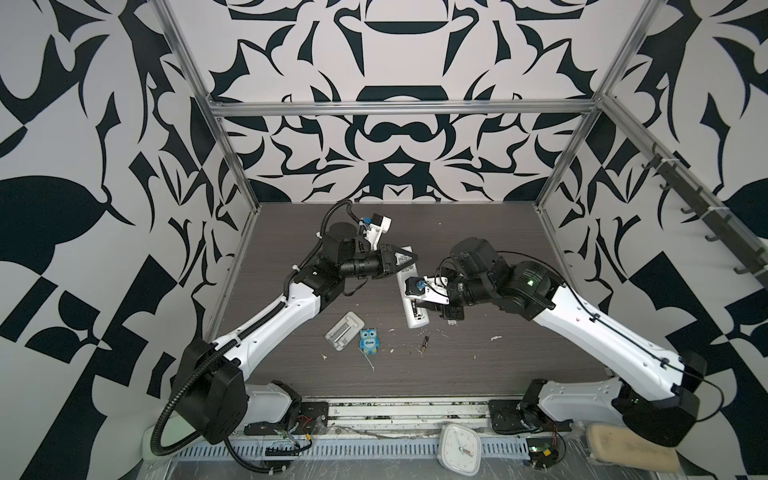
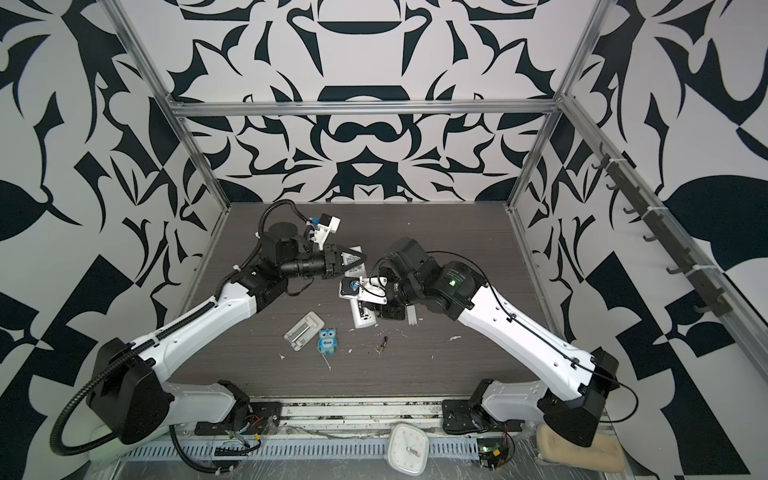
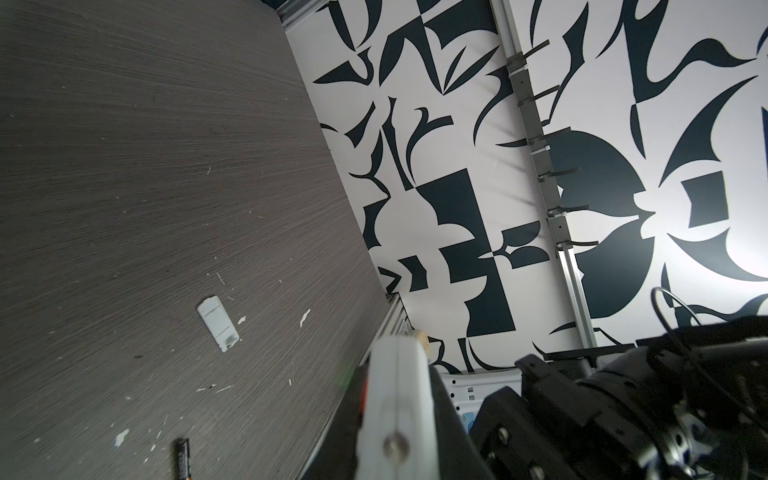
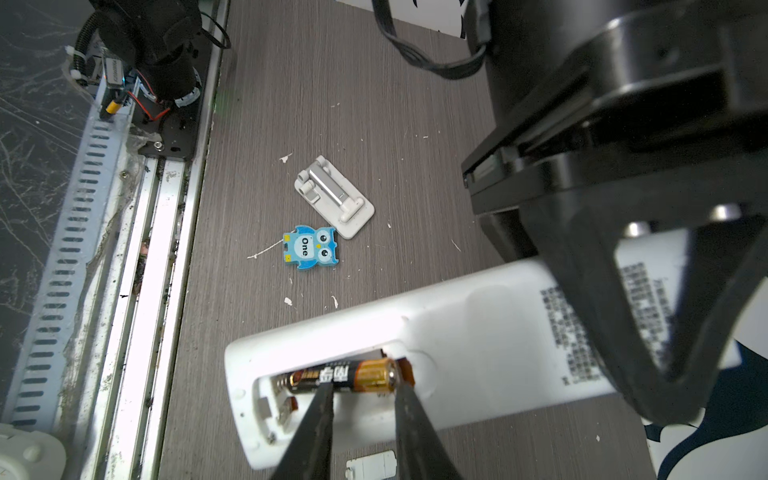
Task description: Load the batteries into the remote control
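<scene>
Gold-banded battery (image 4: 349,376) in remote (image 4: 457,324): right wrist view only.

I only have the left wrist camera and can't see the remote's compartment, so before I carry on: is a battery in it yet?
Observer: Yes. One battery lies in the remote's open compartment, with the tips of the right fingers against it.
Operator: Is the other slot filled?
Observer: No, it is bare; its metal contact shows.
Operator: And where do the left fingers hold?
Observer: The left fingers clamp the remote at the end away from the compartment.
</scene>
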